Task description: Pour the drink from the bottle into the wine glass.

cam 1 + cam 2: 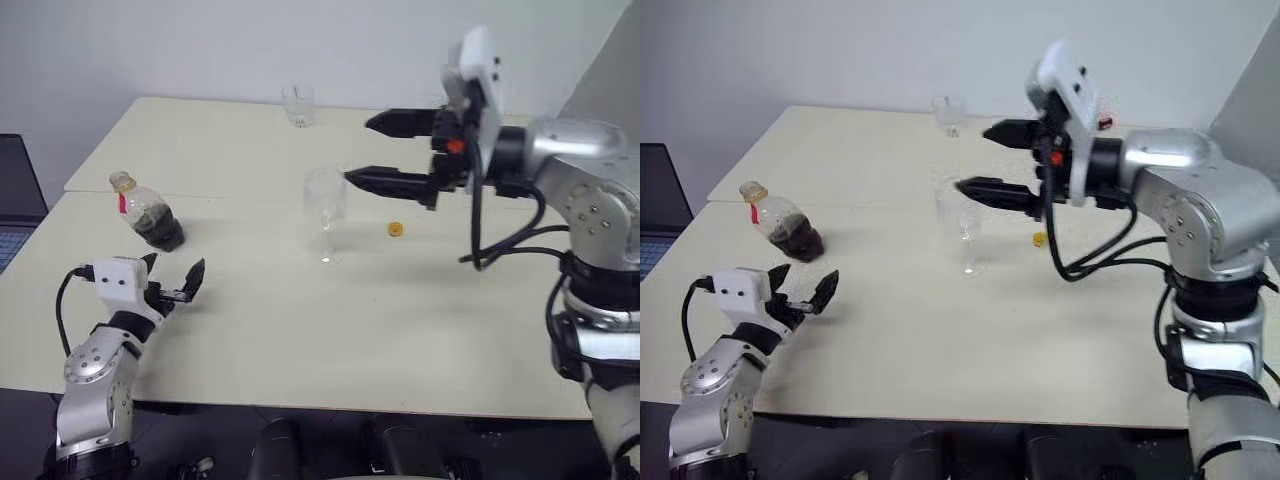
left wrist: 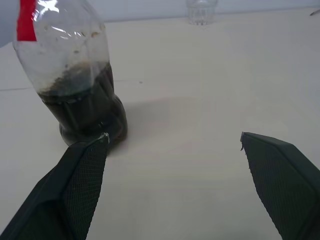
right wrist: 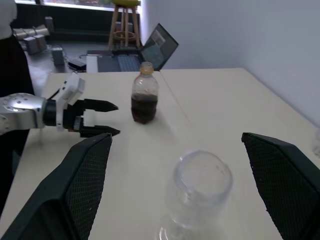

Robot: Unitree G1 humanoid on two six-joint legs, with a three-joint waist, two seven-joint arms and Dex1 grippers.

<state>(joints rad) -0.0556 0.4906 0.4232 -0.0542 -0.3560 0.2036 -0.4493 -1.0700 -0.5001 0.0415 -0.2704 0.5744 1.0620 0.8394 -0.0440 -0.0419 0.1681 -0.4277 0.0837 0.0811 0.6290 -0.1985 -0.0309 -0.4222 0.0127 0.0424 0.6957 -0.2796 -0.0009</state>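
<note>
The bottle, uncapped and part full of dark drink, stands on the counter left of the empty wine glass. The open left hand is moving near the bottle, seemingly to grasp it. The open right hand hovers raised beside the glass, holding nothing.

One bottle stands on the surface, with one wine glass, one short tumbler and one small yellow cap (lying loose). Two claws show: the left claw and the right claw. One laptop sits beyond.
</note>
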